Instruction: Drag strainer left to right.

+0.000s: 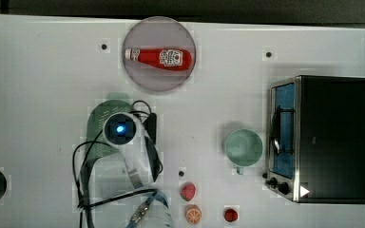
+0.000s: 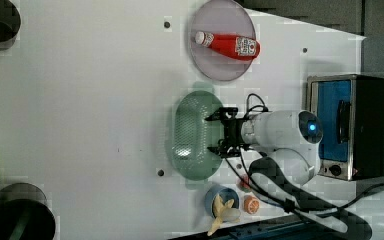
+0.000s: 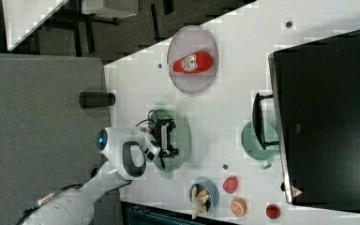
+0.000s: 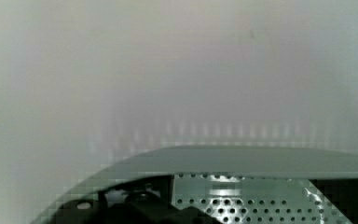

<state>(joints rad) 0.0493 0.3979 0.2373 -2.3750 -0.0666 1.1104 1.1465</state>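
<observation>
Arm (image 2: 280,130) reaches down — fingers (image 2: 214,118) spread apart, wrist level.

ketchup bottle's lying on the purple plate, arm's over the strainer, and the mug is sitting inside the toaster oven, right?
Not quite. The mug stands on the table just outside the toaster oven, at its blue door, as the top view shows. The rest holds: the ketchup bottle lies on the purple plate, and the arm is over the strainer.
</observation>
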